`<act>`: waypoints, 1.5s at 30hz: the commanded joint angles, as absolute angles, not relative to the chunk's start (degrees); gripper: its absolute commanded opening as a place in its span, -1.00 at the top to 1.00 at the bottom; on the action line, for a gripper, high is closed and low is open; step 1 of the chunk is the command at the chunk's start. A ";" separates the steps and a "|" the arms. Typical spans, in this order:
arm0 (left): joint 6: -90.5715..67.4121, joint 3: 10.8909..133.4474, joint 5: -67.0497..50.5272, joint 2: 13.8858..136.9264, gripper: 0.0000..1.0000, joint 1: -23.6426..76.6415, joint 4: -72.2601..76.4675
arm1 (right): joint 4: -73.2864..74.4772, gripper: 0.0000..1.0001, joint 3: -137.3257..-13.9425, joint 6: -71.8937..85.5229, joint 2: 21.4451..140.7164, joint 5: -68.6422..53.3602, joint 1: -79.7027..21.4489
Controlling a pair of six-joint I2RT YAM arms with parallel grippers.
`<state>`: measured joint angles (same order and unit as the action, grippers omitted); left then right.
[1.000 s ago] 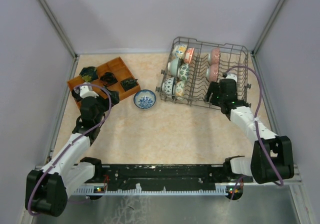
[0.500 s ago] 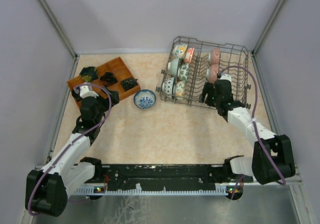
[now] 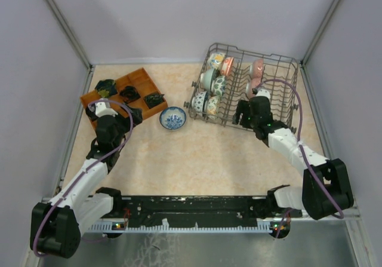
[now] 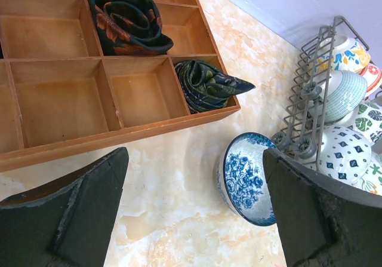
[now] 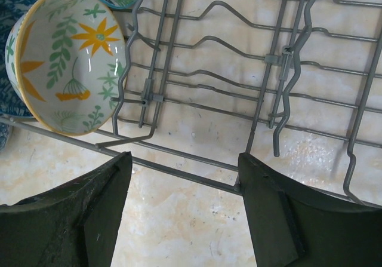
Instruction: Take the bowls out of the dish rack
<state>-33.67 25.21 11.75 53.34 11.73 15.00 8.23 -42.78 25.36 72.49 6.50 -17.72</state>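
Note:
The grey wire dish rack (image 3: 280, 58) stands at the back right. It holds several patterned bowls on its left side (image 3: 210, 79) and pink bowls (image 3: 256, 68) further right. A blue-white floral bowl (image 3: 173, 119) sits on the table left of the rack and also shows in the left wrist view (image 4: 246, 177). My right gripper (image 3: 243, 113) is open and empty over the rack's near rail (image 5: 197, 174), right of a yellow-flower bowl (image 5: 65, 64). My left gripper (image 3: 126, 115) is open and empty, high over the table (image 4: 197, 201) between the wooden tray and the floral bowl.
A brown wooden compartment tray (image 3: 141, 79) at the back left holds dark folded cloths (image 4: 128, 16). The rack's wheeled left end (image 4: 298, 129) stands just right of the floral bowl. Grey walls close in the table on three sides.
My right gripper has moved left along the rack's near edge and a little forward. The rack looks slightly shifted. The left arm has not moved.

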 commanded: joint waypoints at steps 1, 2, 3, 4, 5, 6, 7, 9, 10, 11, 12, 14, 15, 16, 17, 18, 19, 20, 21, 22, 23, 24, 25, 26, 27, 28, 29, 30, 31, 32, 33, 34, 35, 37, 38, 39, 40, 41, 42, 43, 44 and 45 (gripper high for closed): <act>-34.05 24.88 11.51 52.47 -0.99 11.43 16.19 | 15.45 -0.43 -41.99 28.61 73.96 3.62 -20.56; -34.10 24.88 11.51 52.47 -0.99 11.43 16.17 | 15.47 -0.43 -42.01 28.68 73.94 3.81 -20.72; -34.05 24.86 11.51 52.47 -0.99 11.43 16.19 | 15.47 -0.43 -42.01 28.73 73.92 3.86 -20.82; -34.08 24.82 11.51 52.48 -0.99 11.40 16.17 | 15.42 -0.43 -42.01 28.79 73.89 3.90 -20.87; -34.02 24.93 11.58 52.47 -0.99 11.42 16.11 | 15.43 -0.43 -42.08 28.81 73.79 4.00 -20.88; -34.04 24.83 11.66 52.48 -0.99 11.43 16.09 | 15.46 -0.43 -42.16 28.81 73.75 4.08 -20.90; -34.02 24.81 11.69 52.44 -0.99 11.43 16.08 | 15.47 -0.43 -42.25 28.78 73.50 4.12 -20.92; -34.02 24.87 11.57 52.51 -0.99 11.43 16.17 | 15.67 -0.43 -42.59 28.60 72.87 5.19 -20.92; -34.01 24.85 11.66 52.54 -0.99 11.43 16.17 | 15.62 -0.43 -42.82 28.50 72.25 5.60 -20.92; -33.98 24.87 11.69 52.62 -0.99 11.43 16.17 | 15.56 -0.44 -43.04 28.31 71.71 6.14 -20.94; -33.99 24.86 11.69 52.61 -0.99 11.43 16.17 | 15.83 -0.44 -43.61 28.12 71.19 6.72 -20.92; -33.99 24.78 11.68 52.67 -0.99 11.43 16.17 | 15.96 -0.44 -44.97 27.43 69.95 7.94 -20.98; -33.93 24.78 11.72 52.75 -0.99 11.43 16.17 | 15.77 -0.45 -45.63 27.16 69.19 8.49 -20.88; -33.92 24.74 11.73 52.71 -0.99 11.37 16.17 | 15.46 -0.45 -46.34 26.81 68.45 8.71 -20.91; -33.88 24.77 11.83 52.70 -0.99 11.42 16.13 | 15.25 -0.46 -47.19 26.38 67.84 8.93 -20.92; -33.62 24.75 12.00 52.51 -0.99 11.42 16.00 | 15.09 -0.46 -47.99 26.17 67.29 9.52 -20.92; -33.53 24.78 12.34 52.37 -0.99 11.43 15.69 | 15.08 -0.46 -49.04 25.78 66.87 10.28 -20.89; -33.45 24.76 12.66 52.15 -0.99 11.43 15.51 | 15.23 -0.47 -50.09 25.29 66.61 11.18 -20.87; -33.33 24.68 13.07 51.93 -0.99 11.43 15.36 | 15.35 -0.47 -51.23 24.79 66.43 12.33 -20.84; -33.20 24.56 13.33 51.62 -0.99 11.43 15.30 | 15.28 -0.47 -52.33 24.38 66.41 13.25 -20.72; -33.17 24.57 13.43 51.42 -0.99 11.43 15.29 | 14.94 -0.47 -53.17 24.01 66.49 13.68 -20.34; -33.07 24.65 13.45 51.27 -0.99 11.43 15.23 | 14.18 -0.47 -53.80 23.81 66.65 13.51 -19.34; -33.11 24.65 13.47 51.30 -0.99 11.43 15.21 | 12.95 -0.47 -54.16 23.78 66.81 12.69 -17.84; -33.11 24.65 13.53 51.32 -0.99 11.41 15.21 | 11.46 -0.47 -54.26 24.30 67.15 9.73 -15.62; -33.03 24.69 13.60 51.35 -0.99 11.42 15.27 | 9.17 -0.47 -54.27 24.95 67.58 6.22 -12.72; -33.01 24.74 13.70 51.57 -0.99 11.43 15.29 | 6.57 -0.47 -53.58 25.73 67.94 3.17 -9.08; -32.97 24.78 13.79 51.76 -0.99 11.43 15.36 | 3.73 -0.47 -52.94 26.50 68.20 0.77 -6.76; -33.03 24.81 13.83 51.97 -0.99 11.41 15.49 | 0.87 -0.47 -52.27 26.69 68.58 -1.20 -4.98; -32.95 24.82 13.71 52.22 -0.99 11.42 15.73 | -1.85 -0.47 -51.80 26.59 69.05 -2.25 -3.84; -32.90 24.84 13.67 52.59 -0.99 11.37 16.02 | -3.38 -0.47 -51.91 26.26 69.91 -2.79 -2.86; -32.94 24.89 13.63 52.94 -0.99 11.39 16.20 | -4.51 -0.47 -52.42 25.52 70.88 -3.74 -2.21; -32.96 24.88 13.48 53.19 -0.99 11.37 16.44 | -5.24 -0.47 -53.04 25.01 71.90 -4.05 -1.74; -33.02 24.95 13.37 53.51 -0.99 11.39 16.62 | -5.60 -0.47 -53.87 24.58 73.13 -4.25 -1.36; -33.10 24.88 13.17 54.04 -0.99 11.42 16.91 | -6.25 -0.46 -55.16 24.21 75.68 -6.52 -0.05; -33.19 24.88 13.18 54.17 -0.99 11.35 17.02 | -7.73 -0.45 -55.27 24.62 76.94 -8.35 0.85; -33.16 24.86 13.11 54.30 -0.99 11.42 17.12 | -9.33 -0.44 -55.03 25.67 78.18 -10.71 2.19; -33.20 24.83 12.95 54.34 -0.99 11.42 17.21 | -11.58 -0.43 -54.83 26.91 79.55 -13.50 3.79; -33.26 24.82 12.92 54.33 -0.99 11.43 17.22 | -14.06 -0.41 -54.66 28.40 81.06 -16.62 5.44; -33.27 24.77 12.85 54.24 -0.99 11.43 17.23 | -16.34 -0.39 -54.45 29.60 82.55 -19.53 7.14; -33.18 24.75 12.89 54.16 -0.99 11.38 17.18 | -18.53 -0.36 -54.28 30.61 84.37 -22.01 8.58; -33.14 24.77 12.96 54.08 -0.99 11.42 17.03 | -20.56 -0.34 -54.36 31.29 85.47 -24.03 9.70; -33.14 24.73 13.08 53.93 -0.99 11.43 17.05 | -21.90 -0.33 -54.62 31.61 86.70 -25.46 10.68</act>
<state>-33.43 25.10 13.04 54.30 11.73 15.11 -10.15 -52.31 27.99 83.07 -14.41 6.33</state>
